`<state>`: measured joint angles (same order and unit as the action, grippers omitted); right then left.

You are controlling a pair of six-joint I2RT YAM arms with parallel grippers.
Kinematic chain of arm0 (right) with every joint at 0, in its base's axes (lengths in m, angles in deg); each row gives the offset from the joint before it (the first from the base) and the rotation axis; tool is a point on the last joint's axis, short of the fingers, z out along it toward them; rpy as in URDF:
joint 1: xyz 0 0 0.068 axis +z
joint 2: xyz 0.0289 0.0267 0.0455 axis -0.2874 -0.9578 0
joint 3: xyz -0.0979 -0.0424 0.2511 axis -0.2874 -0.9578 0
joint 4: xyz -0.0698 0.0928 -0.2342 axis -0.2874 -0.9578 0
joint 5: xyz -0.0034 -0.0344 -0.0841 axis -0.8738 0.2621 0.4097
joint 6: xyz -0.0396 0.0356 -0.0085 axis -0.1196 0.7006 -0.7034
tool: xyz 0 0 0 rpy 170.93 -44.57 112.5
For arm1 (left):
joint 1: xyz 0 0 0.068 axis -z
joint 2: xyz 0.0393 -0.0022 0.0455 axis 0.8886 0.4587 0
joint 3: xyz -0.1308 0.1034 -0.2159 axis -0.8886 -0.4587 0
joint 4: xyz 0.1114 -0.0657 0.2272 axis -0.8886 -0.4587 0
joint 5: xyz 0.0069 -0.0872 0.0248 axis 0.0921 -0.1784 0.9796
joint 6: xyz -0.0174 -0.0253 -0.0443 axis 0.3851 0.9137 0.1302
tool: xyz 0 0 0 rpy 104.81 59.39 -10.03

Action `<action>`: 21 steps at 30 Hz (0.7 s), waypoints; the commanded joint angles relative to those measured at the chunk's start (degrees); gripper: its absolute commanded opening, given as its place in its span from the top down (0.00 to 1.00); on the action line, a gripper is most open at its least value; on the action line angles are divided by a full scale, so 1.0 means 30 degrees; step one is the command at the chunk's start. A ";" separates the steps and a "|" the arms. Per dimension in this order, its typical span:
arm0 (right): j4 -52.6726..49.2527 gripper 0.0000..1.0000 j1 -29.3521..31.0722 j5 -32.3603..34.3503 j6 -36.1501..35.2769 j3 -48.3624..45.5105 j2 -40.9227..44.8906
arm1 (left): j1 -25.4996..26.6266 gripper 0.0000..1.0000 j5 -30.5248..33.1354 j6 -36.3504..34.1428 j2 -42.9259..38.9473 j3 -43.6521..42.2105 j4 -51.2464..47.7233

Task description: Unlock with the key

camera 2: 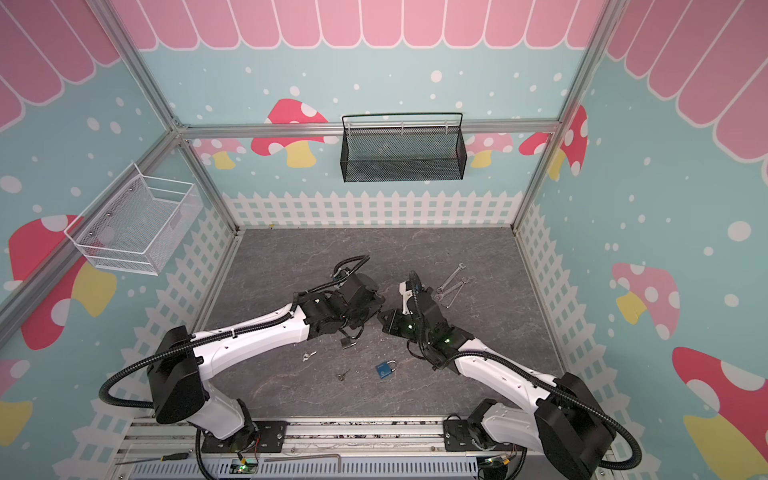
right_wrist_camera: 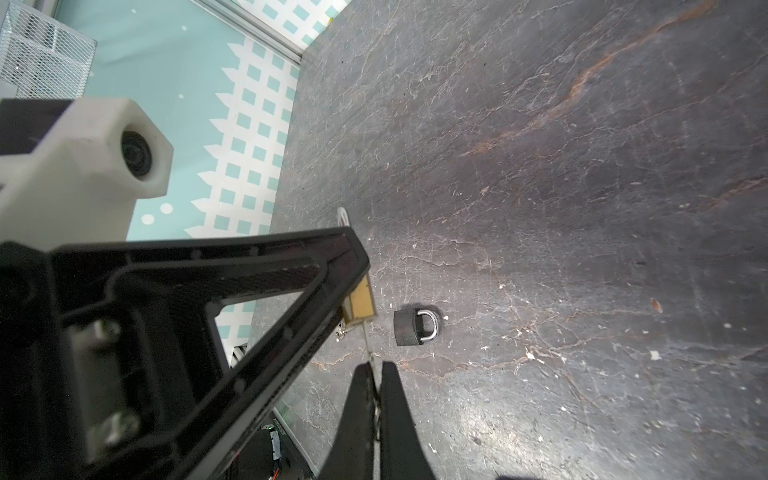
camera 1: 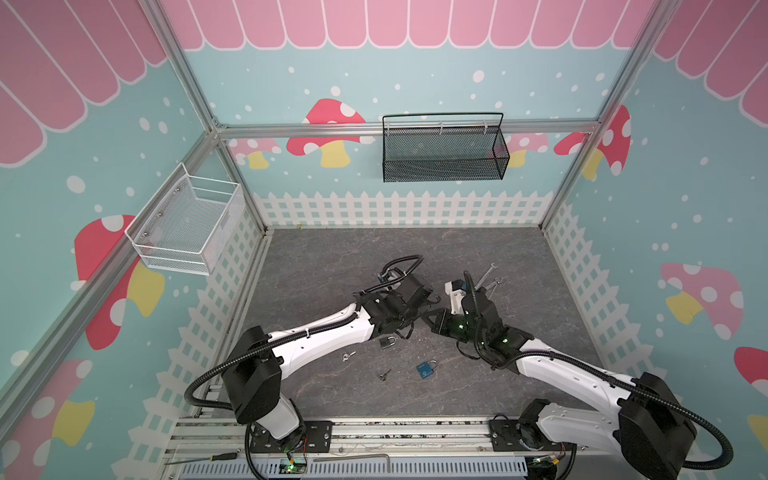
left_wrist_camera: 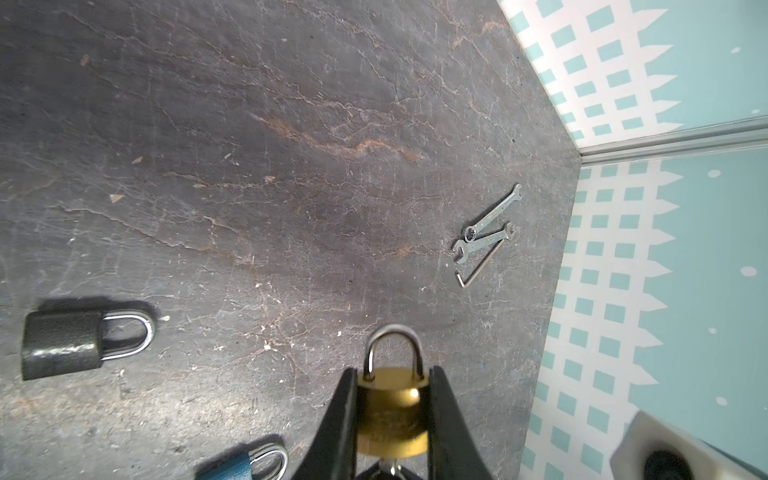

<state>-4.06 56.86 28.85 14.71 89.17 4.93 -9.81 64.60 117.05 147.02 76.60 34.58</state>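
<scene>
Brass padlock (left_wrist_camera: 392, 411) clamped in my left jaws, shackle pointing away. Opposite, my right jaws pinch the key (right_wrist_camera: 370, 345), shaft reaching its underside.

The round-bodied brass padlock (left_wrist_camera: 392, 411) sits between the fingers of the left pincer (left_wrist_camera: 392, 374), and the slim metal key (right_wrist_camera: 369, 345) bridges it to the right pincer (right_wrist_camera: 376, 368). On the grey stone-patterned table (camera 1: 332, 270), the black padlock (camera 1: 387, 342) lies just before the left pincer. The blue padlock (camera 1: 426, 369) lies further forward, and the steel wrenches (camera 2: 450, 278) lie behind the right pincer.
</scene>
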 commanded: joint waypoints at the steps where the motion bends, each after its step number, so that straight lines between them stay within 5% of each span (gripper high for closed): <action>1: 0.0619 1.00 0.0060 0.1140 -0.0800 0.0886 0.0187 | 0.0352 1.00 -0.0508 -0.0315 -0.0786 -0.0213 -0.0031; 21: -0.0078 1.00 -0.0826 -0.0504 -0.1538 0.2366 0.0664 | 0.1309 1.00 -0.0997 -0.2170 -0.1260 -0.0098 -0.1378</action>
<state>-9.30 55.66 26.51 10.40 93.26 5.76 -8.04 66.33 112.55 144.75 76.62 34.32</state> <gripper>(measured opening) 0.048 0.210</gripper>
